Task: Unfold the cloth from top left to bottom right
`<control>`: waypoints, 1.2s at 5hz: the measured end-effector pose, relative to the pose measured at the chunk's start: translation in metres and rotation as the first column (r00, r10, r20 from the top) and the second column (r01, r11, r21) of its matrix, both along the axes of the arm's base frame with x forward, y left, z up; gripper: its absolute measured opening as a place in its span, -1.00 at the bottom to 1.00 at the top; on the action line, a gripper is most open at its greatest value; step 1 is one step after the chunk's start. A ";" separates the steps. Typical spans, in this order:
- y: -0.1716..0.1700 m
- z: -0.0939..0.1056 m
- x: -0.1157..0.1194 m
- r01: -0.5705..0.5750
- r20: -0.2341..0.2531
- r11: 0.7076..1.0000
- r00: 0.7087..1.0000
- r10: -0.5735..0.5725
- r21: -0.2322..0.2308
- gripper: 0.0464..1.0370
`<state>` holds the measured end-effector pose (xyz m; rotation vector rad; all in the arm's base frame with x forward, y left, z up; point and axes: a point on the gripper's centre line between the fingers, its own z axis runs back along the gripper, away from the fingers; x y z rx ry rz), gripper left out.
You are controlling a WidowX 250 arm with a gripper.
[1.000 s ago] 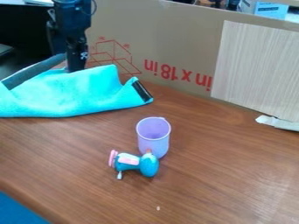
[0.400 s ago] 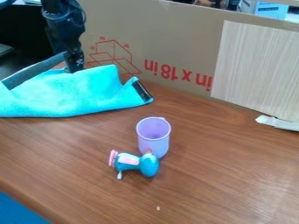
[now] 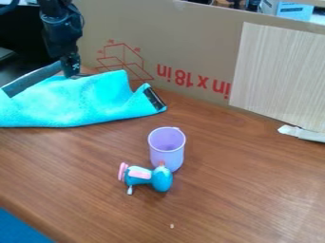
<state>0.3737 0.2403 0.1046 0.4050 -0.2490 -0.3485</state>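
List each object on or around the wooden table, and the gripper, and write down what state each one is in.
Bright turquoise fabric cloth: rumpled and partly folded, not spread flat.
Black two-finger robot gripper: pointing down at the cloth's far edge.
Pale purple cup: upright, mouth up.
Small blue-and-pink toy: lying on its side.
Tall brown cardboard panel: standing upright behind the table.

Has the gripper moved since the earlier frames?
Yes: the gripper has shifted left in the view, away from the red box drawing on the cardboard.
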 end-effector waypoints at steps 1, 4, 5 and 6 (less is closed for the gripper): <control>0.012 -0.013 0.008 -0.006 -0.032 1.000 0.999 0.007 0.017 0.93; 0.029 -0.025 0.021 -0.042 -0.034 0.998 0.998 0.044 0.048 0.93; 0.029 -0.024 0.024 -0.053 -0.038 0.997 0.998 0.055 0.048 0.93; 0.027 -0.029 0.031 -0.054 -0.044 0.997 0.997 0.056 0.055 0.93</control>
